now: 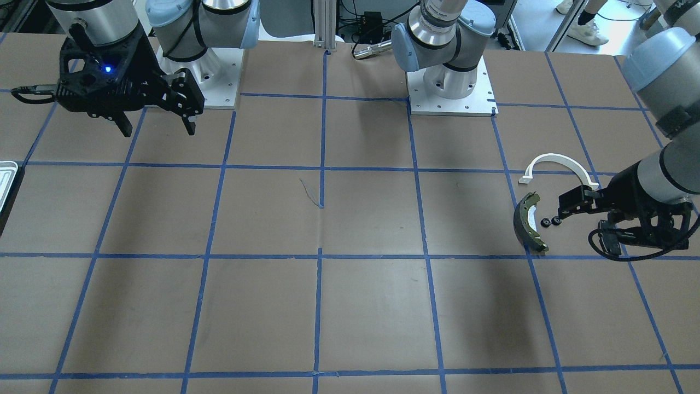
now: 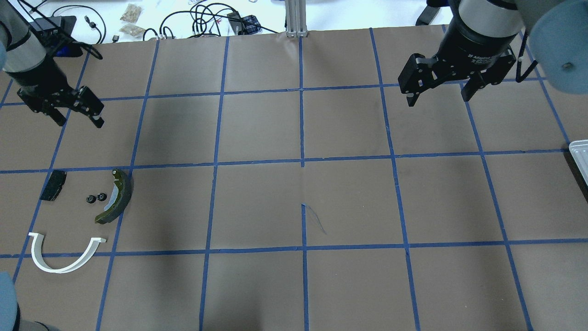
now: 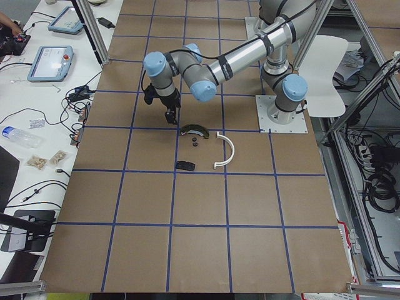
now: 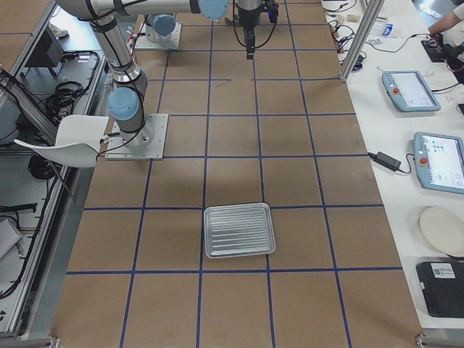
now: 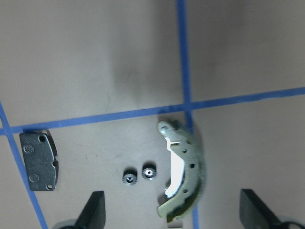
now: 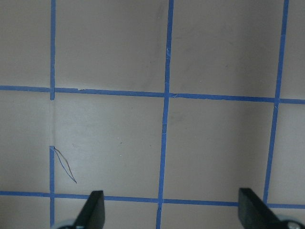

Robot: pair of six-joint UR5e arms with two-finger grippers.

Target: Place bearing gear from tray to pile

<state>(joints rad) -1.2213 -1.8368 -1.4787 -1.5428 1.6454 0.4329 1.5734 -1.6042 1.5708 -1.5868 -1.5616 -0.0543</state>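
Bearing gears (image 2: 91, 199) lie beside brake shoe (image 2: 117, 195), far from tray (image 4: 239, 230).

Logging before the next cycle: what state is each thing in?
left gripper: open, empty.
right gripper: open, empty.
tray: empty.
two gears: lying loose beside the brake shoe.
white bracket: lying flat, ungripped.
black pad: lying flat, ungripped.

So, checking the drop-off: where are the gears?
Overhead view, left side: the gears lie side by side between the pad and the brake shoe, nearer the shoe.
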